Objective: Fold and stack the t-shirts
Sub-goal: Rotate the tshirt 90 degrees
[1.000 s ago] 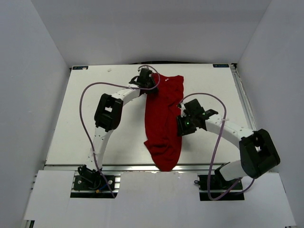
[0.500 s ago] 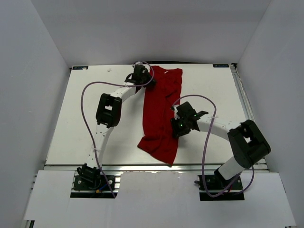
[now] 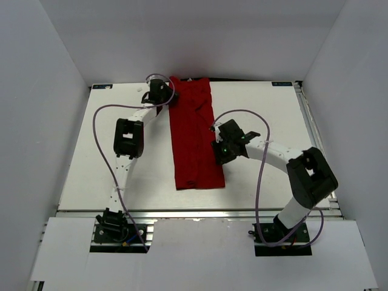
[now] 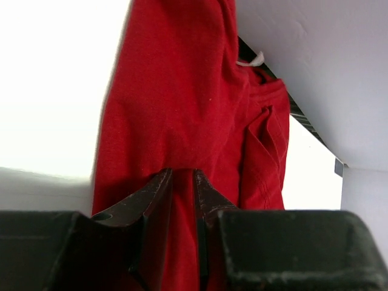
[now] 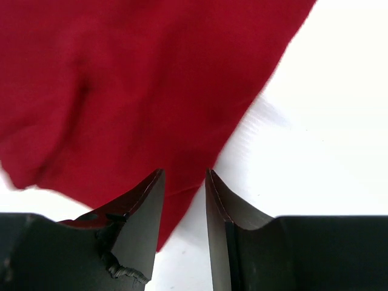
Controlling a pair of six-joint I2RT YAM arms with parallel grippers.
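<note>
The shirt point(image 3: 194, 139) lies in a long strip down the frame's centre. It looks soft, light and limp, best taken at corners. The left gripper point(image 3: 162, 92) is opening at its upper-left corner. The right gripper point(image 3: 219, 149) straddles the right edge, hold unclear.

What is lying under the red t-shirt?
Only the white table shows around the red t-shirt. What the cloth covers, table or anything else, cannot be seen.

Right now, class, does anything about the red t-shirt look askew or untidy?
Yes: the red t-shirt lies as a long strip, but its far end is bunched and creased, while the near hem lies flat and fairly straight.
</note>
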